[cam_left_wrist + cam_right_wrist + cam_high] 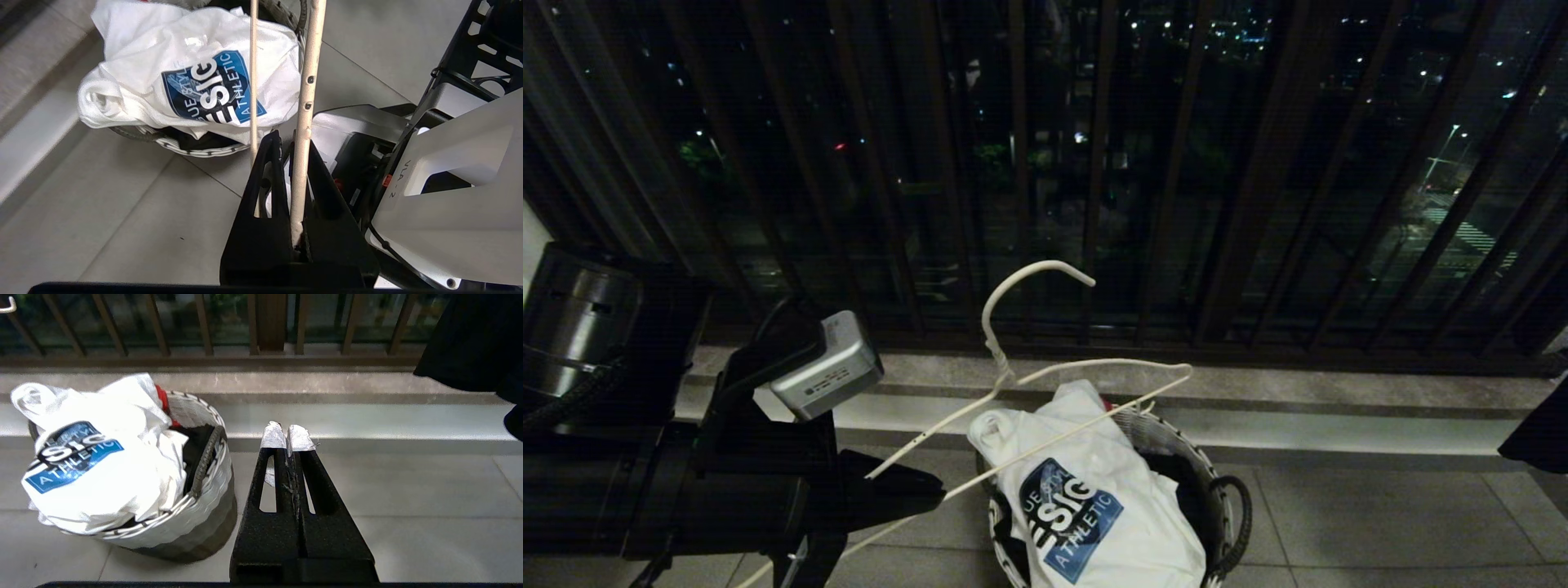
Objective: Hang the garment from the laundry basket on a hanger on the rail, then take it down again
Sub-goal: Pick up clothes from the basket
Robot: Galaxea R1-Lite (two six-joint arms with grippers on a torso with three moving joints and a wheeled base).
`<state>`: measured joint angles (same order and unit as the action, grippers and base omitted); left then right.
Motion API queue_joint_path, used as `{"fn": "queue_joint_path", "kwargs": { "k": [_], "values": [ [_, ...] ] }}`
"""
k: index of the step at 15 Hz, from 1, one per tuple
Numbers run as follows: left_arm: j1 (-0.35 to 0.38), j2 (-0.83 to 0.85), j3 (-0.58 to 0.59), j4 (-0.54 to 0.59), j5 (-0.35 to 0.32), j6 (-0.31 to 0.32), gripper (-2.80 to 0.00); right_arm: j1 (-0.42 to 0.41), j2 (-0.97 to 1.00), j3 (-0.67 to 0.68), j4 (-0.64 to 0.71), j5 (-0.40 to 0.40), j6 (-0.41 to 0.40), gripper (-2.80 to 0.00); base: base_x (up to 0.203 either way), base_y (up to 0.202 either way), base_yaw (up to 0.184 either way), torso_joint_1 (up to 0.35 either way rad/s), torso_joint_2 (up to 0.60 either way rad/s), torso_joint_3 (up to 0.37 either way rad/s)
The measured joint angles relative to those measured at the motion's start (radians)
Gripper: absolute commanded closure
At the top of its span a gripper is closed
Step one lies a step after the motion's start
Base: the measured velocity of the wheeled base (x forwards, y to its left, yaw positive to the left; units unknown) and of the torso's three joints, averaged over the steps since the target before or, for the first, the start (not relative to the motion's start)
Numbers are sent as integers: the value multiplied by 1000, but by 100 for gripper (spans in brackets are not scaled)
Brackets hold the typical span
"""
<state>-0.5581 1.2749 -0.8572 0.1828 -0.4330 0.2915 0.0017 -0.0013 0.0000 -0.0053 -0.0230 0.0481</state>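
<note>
The white garment (1086,498) with its blue logo lies heaped on top of the laundry basket (1222,488) on the tiled floor. My left gripper (931,490) is shut on the thin cream hanger (1013,384), gripping one shoulder of the wire and holding it tilted over the basket, hook uppermost. In the left wrist view the wire (305,102) runs between the closed fingers of the gripper (292,141), above the garment (196,81) and basket rim (196,152). The right gripper (287,435) is shut and empty, beside the basket (204,490) and garment (102,465). The rail is out of view.
A dark barred window railing (1094,204) rises behind a low stone ledge (1298,392). A black garment (470,339) hangs at the right (1535,441). My own grey base (449,163) stands close to the basket. Tiled floor (1380,523) lies right of the basket.
</note>
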Motion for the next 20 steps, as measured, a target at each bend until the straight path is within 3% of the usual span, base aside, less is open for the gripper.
{"fn": "queue_joint_path", "kwargs": {
  "k": [20],
  "values": [
    [0,-1,3,0,0,2,0,0,0,0,0,0,0,0,0,0,0,4,3,-197]
  ]
}}
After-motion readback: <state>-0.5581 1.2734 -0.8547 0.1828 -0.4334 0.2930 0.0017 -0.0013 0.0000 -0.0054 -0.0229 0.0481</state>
